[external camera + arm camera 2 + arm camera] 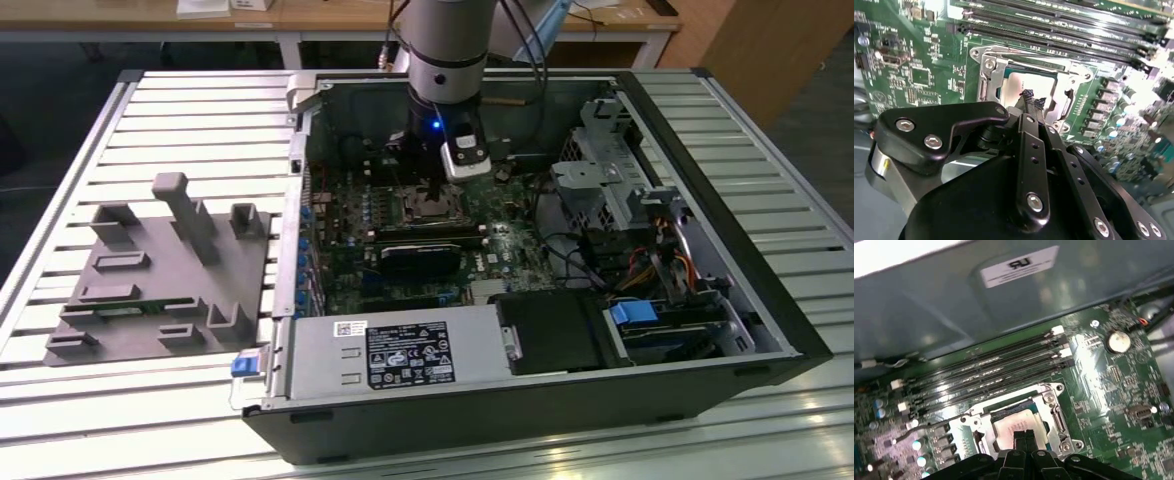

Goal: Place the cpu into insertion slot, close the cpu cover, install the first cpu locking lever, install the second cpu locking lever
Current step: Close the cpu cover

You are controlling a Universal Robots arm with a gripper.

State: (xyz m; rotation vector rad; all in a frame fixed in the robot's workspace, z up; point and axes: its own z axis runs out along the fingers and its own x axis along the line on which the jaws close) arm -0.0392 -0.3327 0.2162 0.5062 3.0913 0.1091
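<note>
A pale, slatted metal tabletop carries an open black computer case lying on its side, and just beside it, on the exterior view's left, a flat grey fixture plate with upright blocks.

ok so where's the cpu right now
In the first wrist view the cpu sits in the insertion slot, beside the long memory slots, right under the tool.

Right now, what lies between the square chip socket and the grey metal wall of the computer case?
In the first wrist view, long black memory slots run side by side between the insertion slot and the case wall.
</note>
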